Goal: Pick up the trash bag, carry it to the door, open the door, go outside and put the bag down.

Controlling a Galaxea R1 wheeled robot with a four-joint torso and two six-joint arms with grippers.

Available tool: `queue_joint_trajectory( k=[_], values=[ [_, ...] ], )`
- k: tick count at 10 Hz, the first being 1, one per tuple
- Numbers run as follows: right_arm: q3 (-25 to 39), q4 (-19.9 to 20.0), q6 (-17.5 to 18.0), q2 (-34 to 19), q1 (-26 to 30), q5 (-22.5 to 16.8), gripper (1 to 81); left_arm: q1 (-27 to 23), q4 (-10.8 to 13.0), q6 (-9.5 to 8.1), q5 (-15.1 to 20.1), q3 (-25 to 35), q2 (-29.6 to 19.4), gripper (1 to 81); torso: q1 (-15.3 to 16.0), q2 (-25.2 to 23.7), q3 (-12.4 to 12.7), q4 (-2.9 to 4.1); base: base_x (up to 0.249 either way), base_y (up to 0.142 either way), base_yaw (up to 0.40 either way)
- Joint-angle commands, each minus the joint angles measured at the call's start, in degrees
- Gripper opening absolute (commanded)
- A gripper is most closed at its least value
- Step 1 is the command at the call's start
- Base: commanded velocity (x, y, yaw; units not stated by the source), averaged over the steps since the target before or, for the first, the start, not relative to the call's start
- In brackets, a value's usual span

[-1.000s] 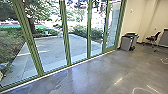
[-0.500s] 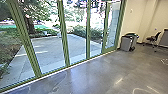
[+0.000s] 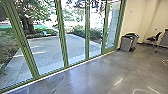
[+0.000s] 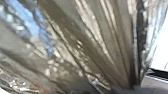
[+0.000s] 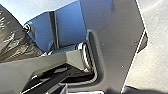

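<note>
Head view shows the robot's station on the room side of the glass wall [image 3: 63, 50], the landmark for all places below. The wall consists of tall glass panels between green uprights and runs obliquely across my front and left.

Room side of the glass wall:
- Smooth grey floor [image 3: 95, 75], extending up to the wall's base, with glossy reflections and pale curved marks.
- Grey bin [image 3: 126, 43] with a dark top, upright, just beside the wall's right end.
- Cream wall [image 3: 140, 18], adjoining the glass wall near that same end.
- Dark chair [image 3: 153, 38], well apart from the glass wall, to the right of the bin.

Far side of the glass wall:
- Paved yard [image 3: 47, 50], light grey, directly beyond the panels.
- Tree trunk [image 3: 29, 25], beyond the yard's paving, toward the left.
- Green shrubs [image 3: 80, 30], bordering the yard.

Payload status: I read the trash bag [image 4: 87, 37] on the room side of the glass wall, at the left gripper [image 4: 131, 87]. The film is shiny, brownish and thin, with blue patches; its folds converge tightly at the grip. Left jaws: clamped on the gathered bag. Right wrist view shows part of the same bag near that wrist. Right jaws: I cannot tell their state.
</note>
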Motion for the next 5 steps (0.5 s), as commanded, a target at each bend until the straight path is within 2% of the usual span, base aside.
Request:
queue_joint_trajectory(
  k=[1, 5],
  values=[
    [0.24, -0.58, -0.51, 0.42, 1.95, -3.99, 81.1, -3.18, 0.15, 0.17, 4.04, -0.05, -0.24, 1.0, 0.0, 0.0, 0.0, 0.0, 0.131, 0.0, 0.0],
    [0.24, -0.58, -0.51, 0.33, 1.87, -3.99, 81.1, -3.18, 0.15, 0.17, 4.03, -0.05, -0.24, 1.0, -0.02, 0.0, 0.0, 0.0, 0.133, 0.0, 0.0]
  ],
)
